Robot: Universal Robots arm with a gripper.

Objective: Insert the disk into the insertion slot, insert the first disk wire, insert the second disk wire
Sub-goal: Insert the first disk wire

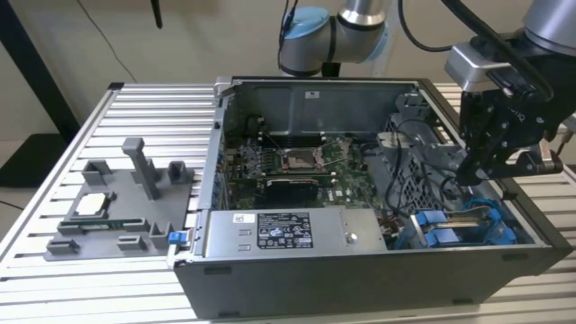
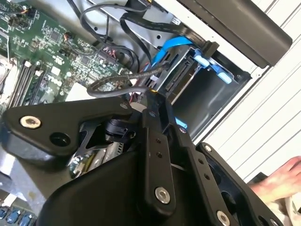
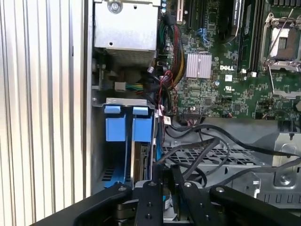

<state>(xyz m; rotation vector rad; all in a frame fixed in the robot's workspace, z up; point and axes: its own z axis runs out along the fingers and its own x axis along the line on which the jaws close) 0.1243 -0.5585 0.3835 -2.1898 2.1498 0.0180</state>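
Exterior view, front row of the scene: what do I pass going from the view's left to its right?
Grey parts fixture → silver power supply with a white label → bundle of red and dark wires → insertion slot with blue rails.

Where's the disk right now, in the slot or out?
In: the disk stands edge-on inside the insertion slot, between its blue rails.
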